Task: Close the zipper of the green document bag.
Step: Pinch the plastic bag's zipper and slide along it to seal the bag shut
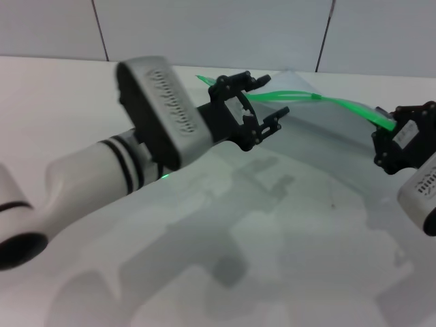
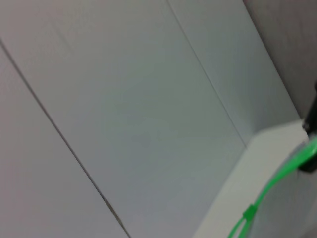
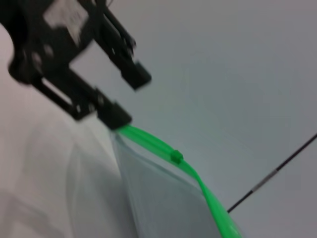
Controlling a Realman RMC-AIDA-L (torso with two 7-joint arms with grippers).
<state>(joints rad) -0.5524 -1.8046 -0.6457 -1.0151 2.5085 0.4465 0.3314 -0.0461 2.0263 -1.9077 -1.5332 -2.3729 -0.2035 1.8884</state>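
Observation:
The green document bag [image 1: 300, 157] is a translucent pouch, its far edge lifted off the white table. Along that edge runs the bright green zipper [image 1: 347, 103], with its small slider tab [image 1: 317, 97] about midway between the two grippers. My left gripper [image 1: 271, 96] is open, and the strip passes between its two black fingers [image 3: 119, 116]; the strip's left end shows near the base of the upper one. My right gripper [image 1: 390, 129] is shut on the strip's right end and holds it up. The slider [image 3: 176, 157] also shows in the right wrist view, and the zipper [image 2: 270, 191] in the left wrist view.
The white table [image 1: 54, 102] spreads left and in front. A pale panelled wall [image 1: 204, 27] rises just behind the bag. My left forearm [image 1: 102, 177] crosses the near left of the table.

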